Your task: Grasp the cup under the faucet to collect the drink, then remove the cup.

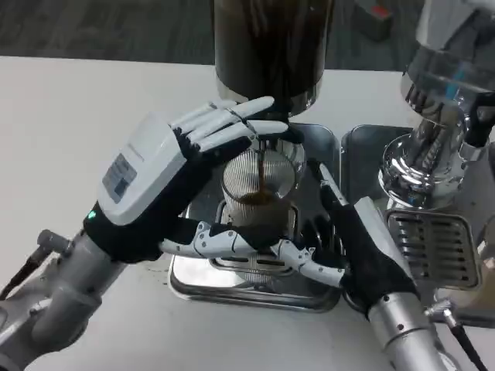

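A ribbed clear cup [259, 189] stands on the steel drip tray [232, 290] under the black faucet [274, 131] of a dark drink dispenser [271, 46]. A thin dark stream runs into the cup, which is partly filled with brown drink. My left hand [155, 182] reaches in from the left, its fingers [224, 120] lying stretched over the faucet lever and its thumb low in front of the cup. My right hand [360, 247] comes from the right and is open at the cup, with fingers [309, 267] spread in front of its base and the thumb up beside its right wall.
A chrome machine [433, 154] stands at the right over a second steel tray with a slotted grate [429, 236]. The white table [69, 108] stretches away to the left. A dark floor lies beyond the table's far edge.
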Available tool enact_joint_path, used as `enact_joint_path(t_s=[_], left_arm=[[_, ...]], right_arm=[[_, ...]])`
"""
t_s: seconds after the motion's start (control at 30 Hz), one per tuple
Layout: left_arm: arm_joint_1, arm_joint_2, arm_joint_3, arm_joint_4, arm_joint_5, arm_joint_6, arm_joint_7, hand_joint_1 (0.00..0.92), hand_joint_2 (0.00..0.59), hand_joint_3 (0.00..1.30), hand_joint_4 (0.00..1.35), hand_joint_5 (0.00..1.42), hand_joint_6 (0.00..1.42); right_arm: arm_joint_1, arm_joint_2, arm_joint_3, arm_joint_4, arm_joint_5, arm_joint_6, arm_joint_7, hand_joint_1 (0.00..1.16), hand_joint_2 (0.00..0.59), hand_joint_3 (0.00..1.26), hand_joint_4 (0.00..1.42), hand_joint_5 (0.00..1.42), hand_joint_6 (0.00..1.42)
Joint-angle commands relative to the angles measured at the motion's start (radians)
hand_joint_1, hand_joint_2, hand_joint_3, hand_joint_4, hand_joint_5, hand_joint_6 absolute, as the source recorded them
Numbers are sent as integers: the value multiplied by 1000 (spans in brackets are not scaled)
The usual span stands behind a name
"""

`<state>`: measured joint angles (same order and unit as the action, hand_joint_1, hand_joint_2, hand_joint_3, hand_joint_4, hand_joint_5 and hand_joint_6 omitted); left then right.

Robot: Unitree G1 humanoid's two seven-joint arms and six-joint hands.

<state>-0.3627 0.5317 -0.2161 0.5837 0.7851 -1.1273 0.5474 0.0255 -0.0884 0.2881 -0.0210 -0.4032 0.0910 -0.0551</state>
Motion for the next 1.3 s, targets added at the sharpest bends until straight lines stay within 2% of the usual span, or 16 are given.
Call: enact_joint_path(t_s=[0.03,0.43,0.6,0.77,0.87,1.0,1.23,1.3], left_arm=[[7,8,-26,15,19,-3,-19,0,174,399,215,446,327],[1,16,-18,21,-4,9,-23,0,177,394,207,447,319],[-3,27,7,-1,-72,49,-79,0,175,292,126,336,220],[-16,41,57,-19,-144,85,-112,0,176,282,114,313,198],[-9,44,93,-27,-182,88,-121,0,177,165,95,307,192],[3,45,141,-43,-243,100,-138,0,178,118,42,256,153],[48,81,219,-47,-244,130,-129,0,178,99,17,222,125],[79,95,248,-49,-243,148,-126,0,174,37,1,166,81]], right_arm=[[-37,9,-5,52,31,-41,10,701,261,0,0,0,0],[-87,32,-5,133,61,-93,0,697,263,0,0,0,0],[-90,36,-11,151,73,-112,1,695,260,0,0,0,0],[-95,36,-15,164,80,-123,3,689,256,0,0,0,0],[-96,37,-15,167,82,-129,2,684,258,0,0,0,0],[-99,38,-23,178,94,-140,6,679,259,0,0,0,0],[-112,59,-23,208,113,-167,4,673,260,0,0,0,1],[-112,64,-23,215,116,-175,3,672,260,0,0,0,1]])
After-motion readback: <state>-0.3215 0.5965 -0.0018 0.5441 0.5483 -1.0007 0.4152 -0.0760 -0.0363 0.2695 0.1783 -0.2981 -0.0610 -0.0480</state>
